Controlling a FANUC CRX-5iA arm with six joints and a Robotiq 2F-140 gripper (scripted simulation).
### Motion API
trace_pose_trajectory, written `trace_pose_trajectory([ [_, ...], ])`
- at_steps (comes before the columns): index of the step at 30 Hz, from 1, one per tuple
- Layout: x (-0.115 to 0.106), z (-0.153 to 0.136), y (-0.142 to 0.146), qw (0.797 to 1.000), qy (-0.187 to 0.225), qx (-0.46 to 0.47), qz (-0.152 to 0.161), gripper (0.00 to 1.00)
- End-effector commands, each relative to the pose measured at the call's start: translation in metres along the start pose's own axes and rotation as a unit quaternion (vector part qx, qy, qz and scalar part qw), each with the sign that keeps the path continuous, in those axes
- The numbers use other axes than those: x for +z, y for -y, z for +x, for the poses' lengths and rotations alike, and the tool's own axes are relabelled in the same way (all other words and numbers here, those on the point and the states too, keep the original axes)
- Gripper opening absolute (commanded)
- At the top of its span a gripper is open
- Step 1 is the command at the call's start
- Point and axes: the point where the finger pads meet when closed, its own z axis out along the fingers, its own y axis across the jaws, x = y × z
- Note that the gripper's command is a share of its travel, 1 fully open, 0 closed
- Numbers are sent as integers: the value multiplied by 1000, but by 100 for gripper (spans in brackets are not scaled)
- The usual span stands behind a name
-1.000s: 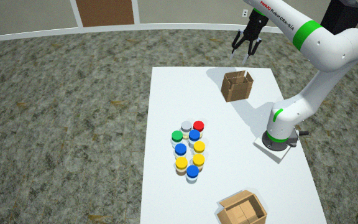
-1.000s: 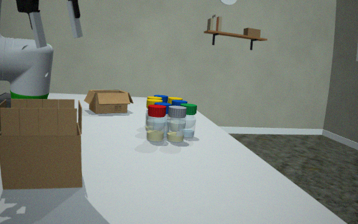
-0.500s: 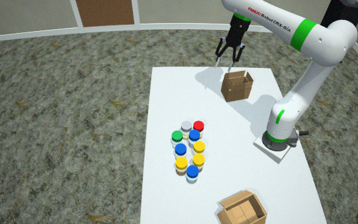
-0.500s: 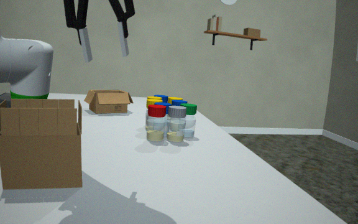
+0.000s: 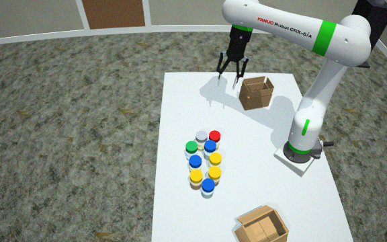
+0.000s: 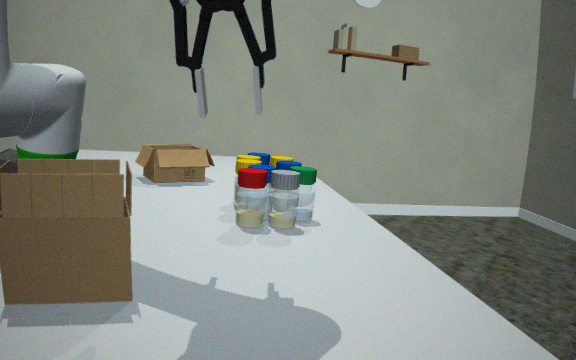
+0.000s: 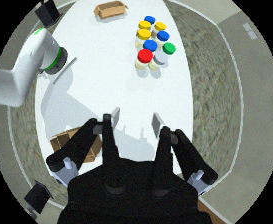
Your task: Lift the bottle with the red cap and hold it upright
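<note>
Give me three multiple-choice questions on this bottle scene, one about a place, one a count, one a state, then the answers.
1. Where in the cluster does the clear bottle with the red cap stand?
A. dead centre
B. at a corner, next to the grey-capped bottle
C. inside a cardboard box

2. How many bottles have yellow caps?
A. one
B. three
C. five

3. What is the black end effector doing?
A. gripping a bottle
B. resting on the white table
C. hanging open and empty above the table

Answers: B, the top view shows it at the cluster's edge; B, three yellow caps counted from above; C, nothing sits between its fingers.
</note>
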Motion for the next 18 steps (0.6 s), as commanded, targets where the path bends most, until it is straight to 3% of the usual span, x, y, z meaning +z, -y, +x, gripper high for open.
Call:
trace_pose_trajectory([
  [1, 0, 0, -2, 1000, 1, 1, 0, 51],
  [11, 50, 89, -46, 999, -14, -11, 38, 51],
  [18, 50, 89, -46, 999, -14, -11, 38, 51],
])
